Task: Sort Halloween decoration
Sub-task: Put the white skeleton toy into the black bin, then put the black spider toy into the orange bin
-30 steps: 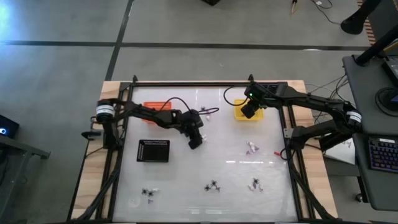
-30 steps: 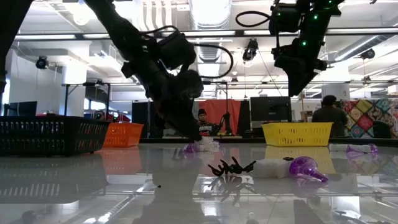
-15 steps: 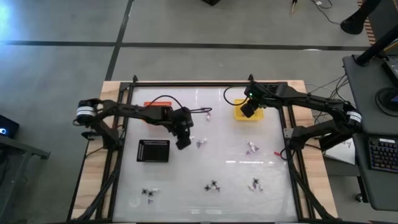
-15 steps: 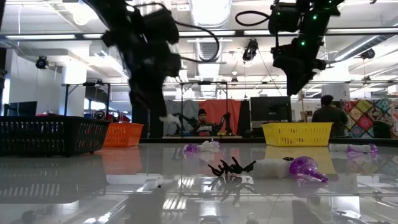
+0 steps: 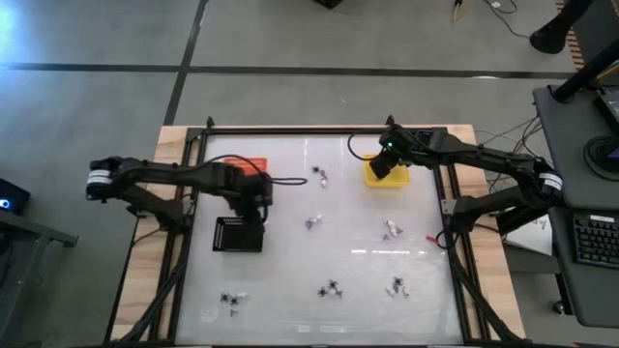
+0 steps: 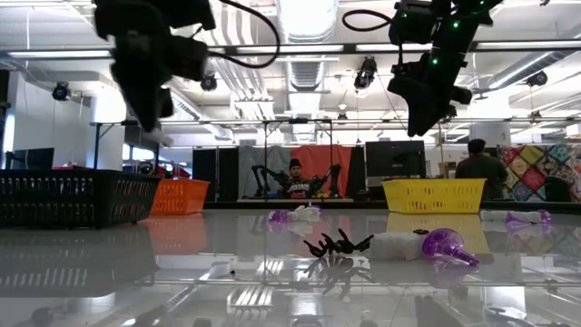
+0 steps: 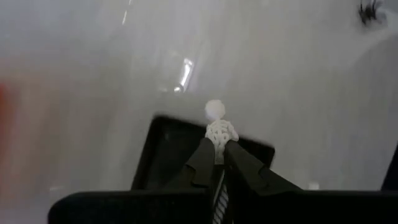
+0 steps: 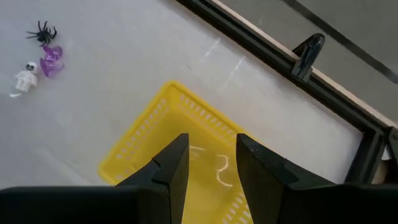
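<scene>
Trinkets [image 5: 331, 288] dot glossy white table [image 5: 358, 208].

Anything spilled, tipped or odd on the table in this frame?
Nothing stands out. The trinkets lie scattered loose, as expected mid-sort. The left hand holds a white skeleton above the black tray; the right hand, open, hangs over the yellow tray.

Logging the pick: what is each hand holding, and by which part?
Left hand pinches a white skeleton figure by its lower body; right hand holds nothing.
</scene>
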